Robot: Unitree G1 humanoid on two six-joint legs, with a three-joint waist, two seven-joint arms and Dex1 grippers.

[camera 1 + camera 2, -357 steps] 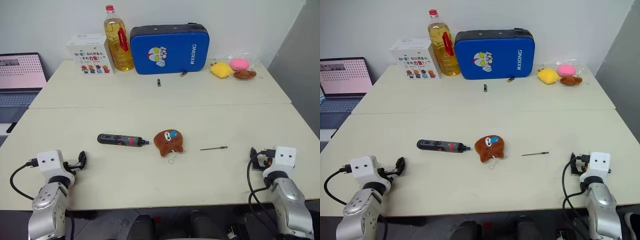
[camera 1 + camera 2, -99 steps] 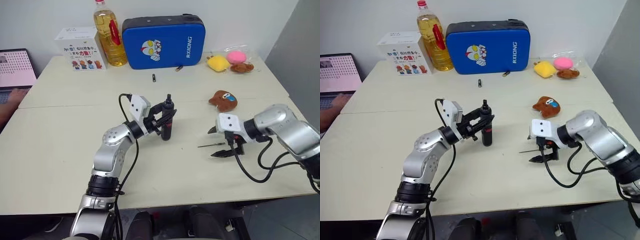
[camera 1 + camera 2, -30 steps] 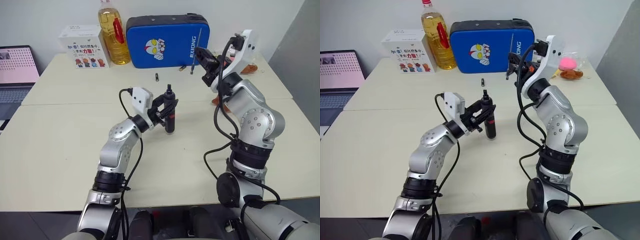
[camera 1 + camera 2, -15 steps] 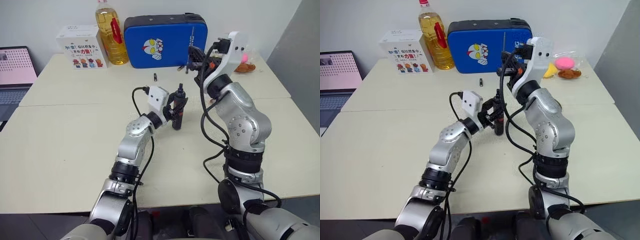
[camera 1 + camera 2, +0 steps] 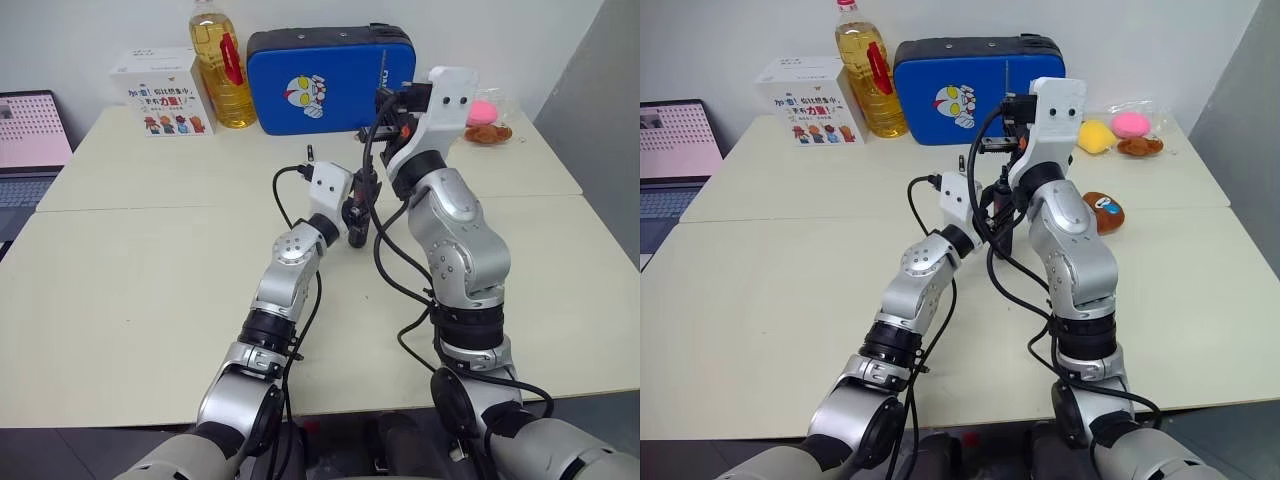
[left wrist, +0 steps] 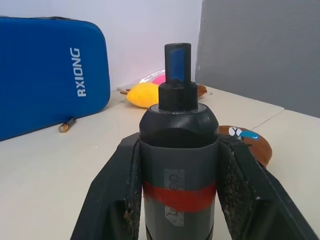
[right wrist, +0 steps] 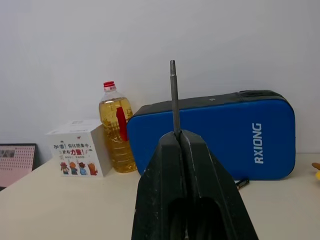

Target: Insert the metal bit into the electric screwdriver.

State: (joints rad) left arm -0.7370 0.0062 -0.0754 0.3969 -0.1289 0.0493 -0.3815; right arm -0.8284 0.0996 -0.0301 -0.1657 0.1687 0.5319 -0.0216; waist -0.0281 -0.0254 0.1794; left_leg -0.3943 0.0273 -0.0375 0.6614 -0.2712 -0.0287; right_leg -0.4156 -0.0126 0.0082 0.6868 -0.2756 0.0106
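Lining up the two parts, with the push-in not yet done. Left gripper (image 6: 177,200) squeezing the electric screwdriver (image 6: 177,165) by its black and red body, one finger on each side. Screwdriver up off the table (image 5: 130,290), standing nearly straight, narrow tip on top. Right gripper (image 7: 178,137) pressed tight on the metal bit (image 7: 173,95), pinching the low end, most of the thin rod sticking straight out past the fingertips.

Both things up in the air over the middle of the table, close together, in front of the blue case (image 5: 325,80). Bit higher than the screwdriver tip and not touching it, as far as can be told.

Next move, as a guess: turn the bit so one end points down at the hole, bring it right over the tip, then push it in gently. Needs very careful aim, because the rod is thin and the hole is small. Could slip sideways or bump the rim.

Left arm reaching forward and bent toward the middle. Right arm raised higher, wrist tipped up, bit pointing up and away.
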